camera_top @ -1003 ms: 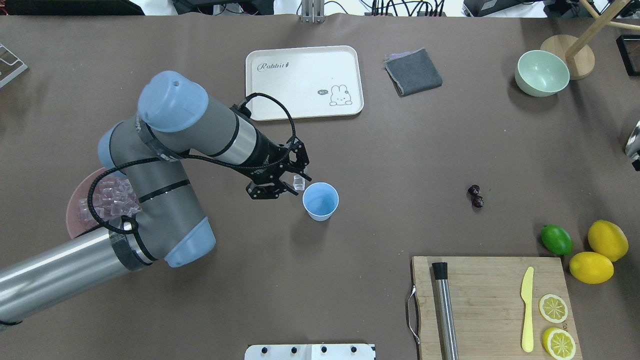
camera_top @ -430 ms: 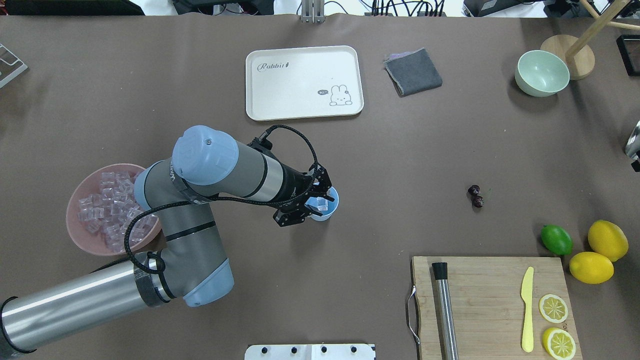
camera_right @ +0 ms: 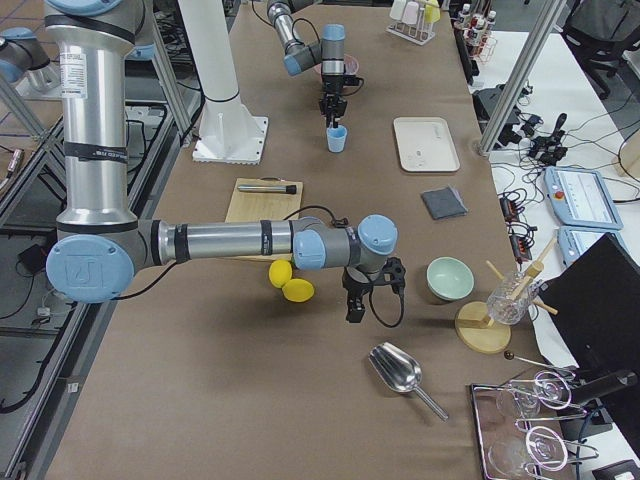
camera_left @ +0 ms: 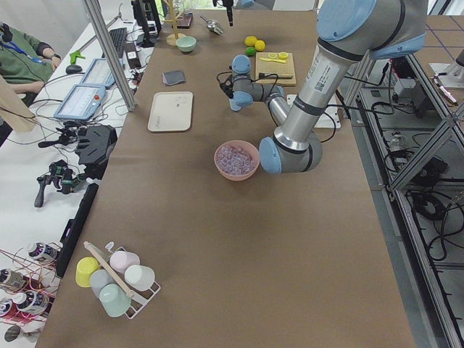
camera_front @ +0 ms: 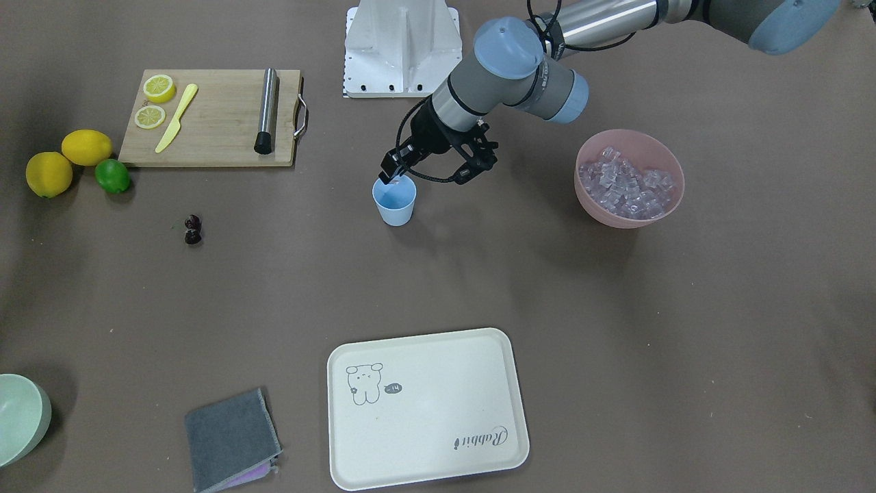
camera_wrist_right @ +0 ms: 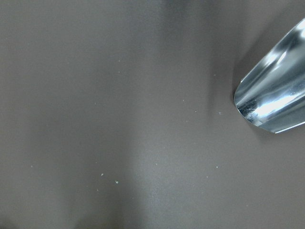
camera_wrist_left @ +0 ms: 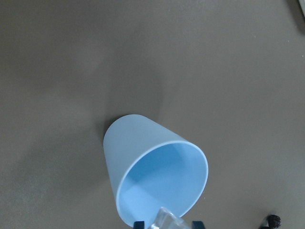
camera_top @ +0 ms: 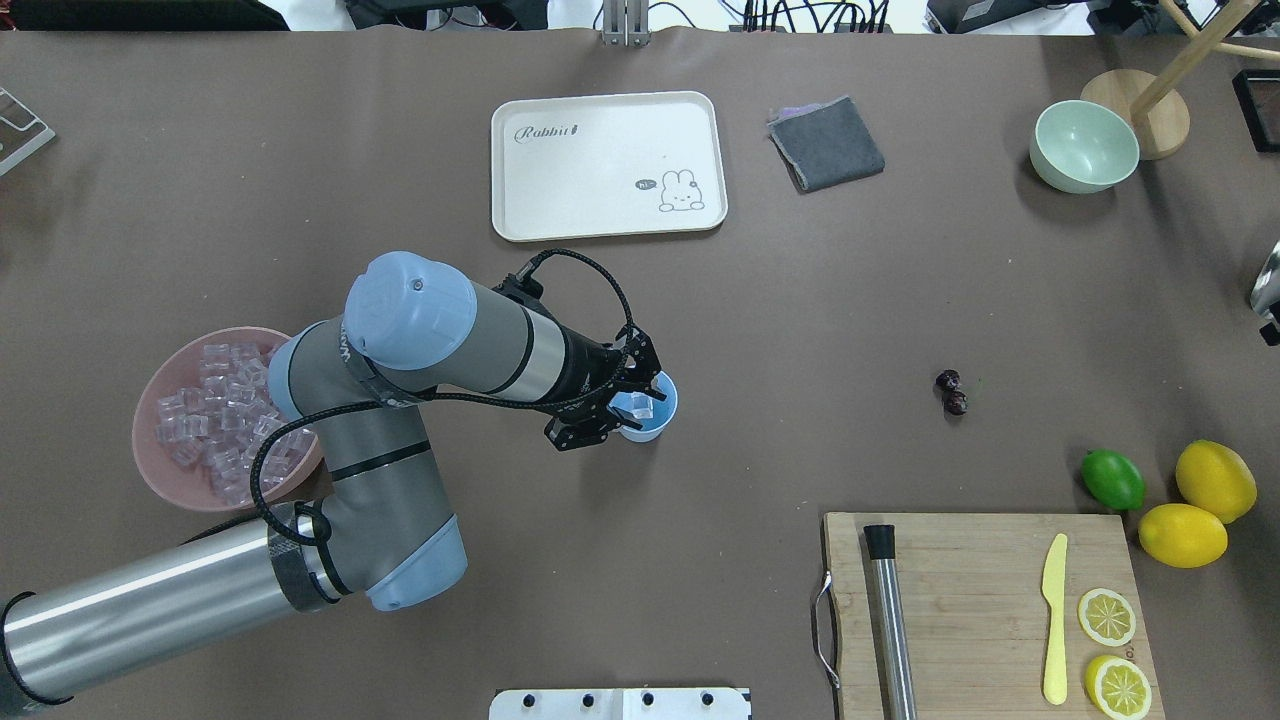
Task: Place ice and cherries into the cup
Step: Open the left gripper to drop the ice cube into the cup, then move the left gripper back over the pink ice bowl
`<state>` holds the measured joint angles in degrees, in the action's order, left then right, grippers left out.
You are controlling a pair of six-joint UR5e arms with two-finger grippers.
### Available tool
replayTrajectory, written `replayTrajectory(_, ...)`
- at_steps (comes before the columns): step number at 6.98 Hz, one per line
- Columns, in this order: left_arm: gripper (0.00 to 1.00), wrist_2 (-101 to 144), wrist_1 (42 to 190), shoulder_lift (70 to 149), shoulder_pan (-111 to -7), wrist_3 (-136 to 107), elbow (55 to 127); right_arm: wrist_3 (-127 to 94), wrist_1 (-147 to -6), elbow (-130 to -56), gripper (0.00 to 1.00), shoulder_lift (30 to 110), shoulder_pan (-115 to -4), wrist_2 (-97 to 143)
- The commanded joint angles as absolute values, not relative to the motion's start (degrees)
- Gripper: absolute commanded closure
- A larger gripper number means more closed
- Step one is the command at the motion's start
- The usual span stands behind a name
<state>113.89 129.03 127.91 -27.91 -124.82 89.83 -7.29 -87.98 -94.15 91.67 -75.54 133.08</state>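
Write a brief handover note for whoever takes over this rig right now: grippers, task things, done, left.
Left gripper: shut on one ice cube, above the cup.
Right gripper: far off near the scoop; wide open.
Cup looks empty; other ice in the pink bowl; cherries loose on the table.
Done: one cube brought to the cup. Left: drop it, add more ice, then the cherries.

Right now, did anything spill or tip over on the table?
No, nothing looks wrong. The cup stands upright, the ice sits inside the pink bowl, and the left gripper holds one ice cube over the cup.
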Motion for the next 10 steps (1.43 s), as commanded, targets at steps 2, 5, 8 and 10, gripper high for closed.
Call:
replayTrajectory(2, 0.03, 113.91, 129.29, 127.88, -28.04, -117.7, 89.12, -7.29, -87.98, -93.95, 0.0, 91.58, -75.41, 133.07)
replayTrajectory(5, 0.04, 118.52, 127.63, 126.84, -31.61, -112.9, 89.3, -7.29, -87.89, -93.96, 0.0, 91.67, -75.41, 133.07)
replayTrajectory(8, 0.07, 124.01, 97.94, 120.36, -38.4, -71.88, 102.32, -7.29, -87.89, -93.96, 0.0, 91.58, -75.32, 133.07)
replayTrajectory(10, 0.06, 124.1, 79.01, 118.66, -44.18, -45.82, 110.09, -7.29, -87.98, -93.87, 0.0, 91.58, -74.89, 133.07)
